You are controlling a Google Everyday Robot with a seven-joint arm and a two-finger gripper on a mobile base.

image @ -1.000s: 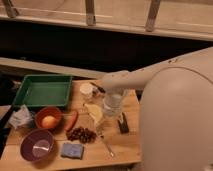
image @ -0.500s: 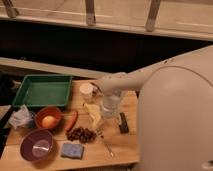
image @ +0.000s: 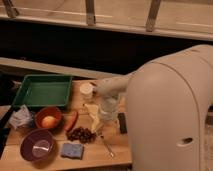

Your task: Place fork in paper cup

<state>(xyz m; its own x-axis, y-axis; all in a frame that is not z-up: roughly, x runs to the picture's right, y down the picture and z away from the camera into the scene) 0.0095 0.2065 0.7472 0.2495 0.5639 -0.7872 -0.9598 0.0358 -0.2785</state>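
Dim, warm overhead light: the counter [image: 92,154] reads orange-brown, fairly even at its middle and darker toward its left edge and near-left corner. The dark band [image: 75,47] behind its far edge is almost black, and the pale strip [image: 120,10] above that looks washed out. The robot's cream arm [image: 165,105] over the right edge is the brightest surface, with a soft sheen and no hard glare. The gripper [image: 107,112] hangs over the counter's right part, pale against the wood; shadows under the things there are short and soft.
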